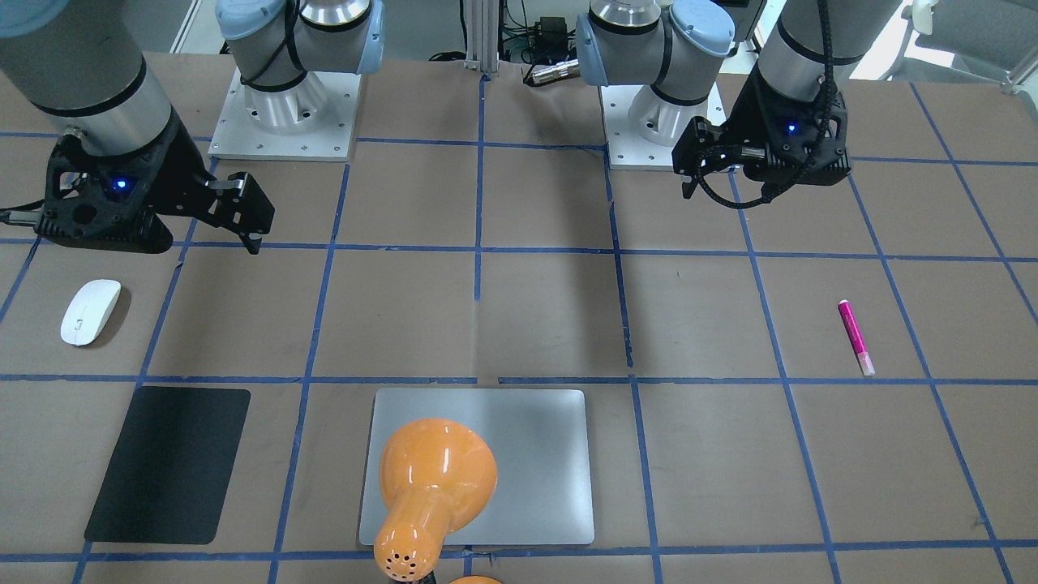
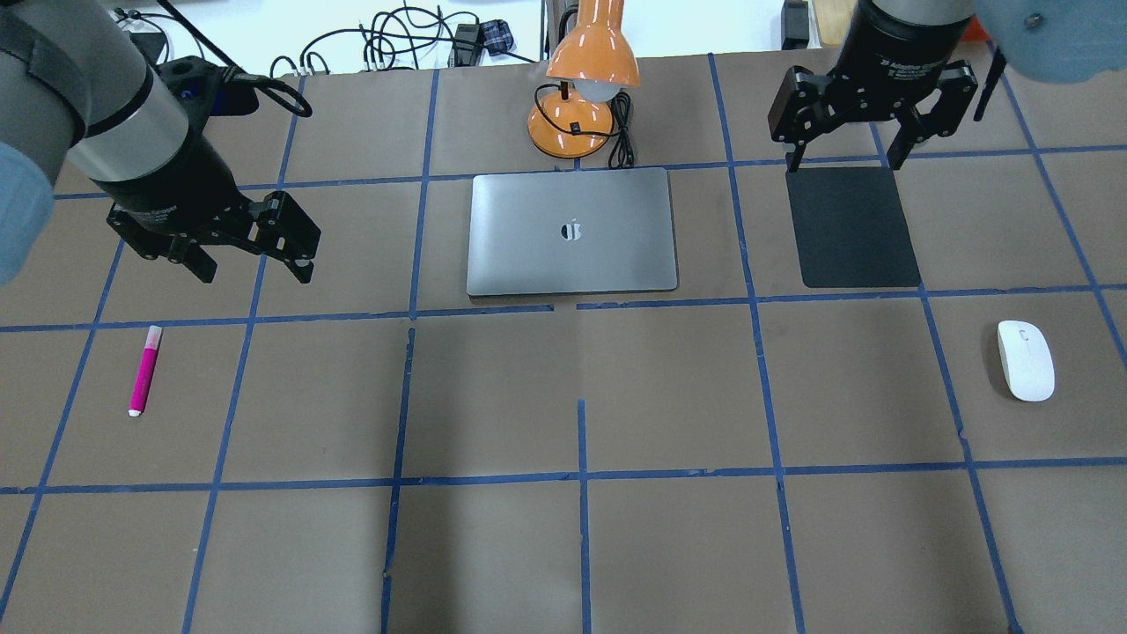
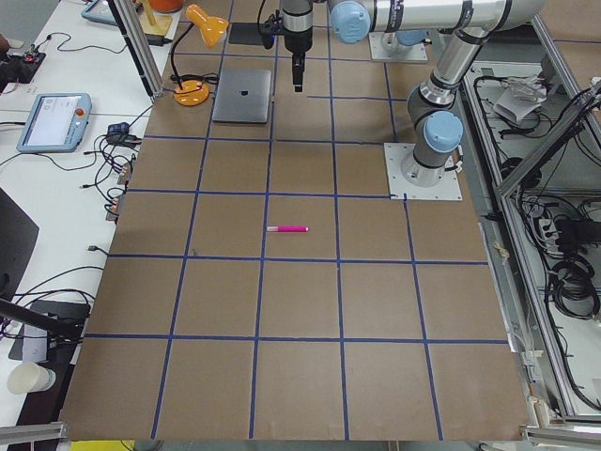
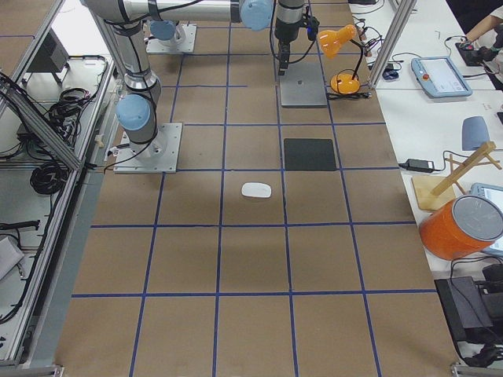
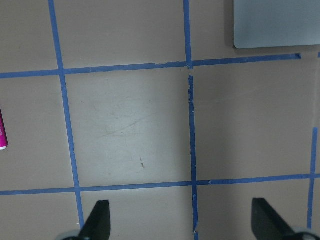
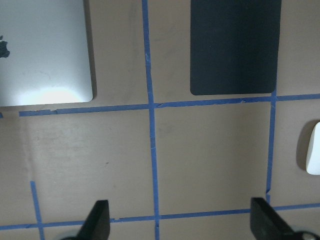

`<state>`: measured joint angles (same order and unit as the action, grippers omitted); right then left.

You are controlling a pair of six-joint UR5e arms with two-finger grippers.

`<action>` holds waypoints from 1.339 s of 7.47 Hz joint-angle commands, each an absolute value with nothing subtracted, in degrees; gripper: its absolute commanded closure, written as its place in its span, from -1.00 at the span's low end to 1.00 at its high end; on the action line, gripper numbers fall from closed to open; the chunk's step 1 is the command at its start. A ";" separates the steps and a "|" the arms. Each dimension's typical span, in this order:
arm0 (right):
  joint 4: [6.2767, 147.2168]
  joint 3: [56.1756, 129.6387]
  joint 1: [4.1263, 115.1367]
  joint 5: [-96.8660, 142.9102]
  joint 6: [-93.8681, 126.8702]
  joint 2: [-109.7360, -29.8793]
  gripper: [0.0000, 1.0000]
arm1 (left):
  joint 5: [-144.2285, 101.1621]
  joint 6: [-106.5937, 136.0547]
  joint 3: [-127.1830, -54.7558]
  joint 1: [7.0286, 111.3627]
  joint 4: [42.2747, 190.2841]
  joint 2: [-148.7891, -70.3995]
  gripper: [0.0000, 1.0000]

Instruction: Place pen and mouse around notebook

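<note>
The silver-grey notebook lies shut at the table's far middle, partly covered by the lamp head in the front-facing view. A magenta pen lies flat on the left side, nearer than my left gripper, which hovers open and empty above the table. In the left wrist view only the pen's edge shows. The white mouse rests on the right side, well apart from my right gripper, which hangs open and empty just off the near edge of the black mat.
An orange desk lamp with its cable stands just behind the notebook. The black mat lies to the notebook's right. Blue tape lines grid the brown table. Cables and devices sit beyond the far edge.
</note>
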<state>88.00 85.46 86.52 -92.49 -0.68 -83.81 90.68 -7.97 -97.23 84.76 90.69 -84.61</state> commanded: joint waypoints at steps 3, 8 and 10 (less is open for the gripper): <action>106.16 102.68 66.66 -94.04 -18.26 -83.32 -1.00 | 90.70 -10.97 -97.73 80.19 90.09 -85.95 -1.00; 131.38 121.29 55.64 -94.13 -32.29 -80.61 -1.00 | 90.36 -30.62 -100.09 56.21 81.80 -91.55 -1.00; 134.82 121.21 51.96 -93.96 -39.61 -77.45 -1.00 | 90.88 -35.76 -105.18 53.97 67.73 -97.10 -1.00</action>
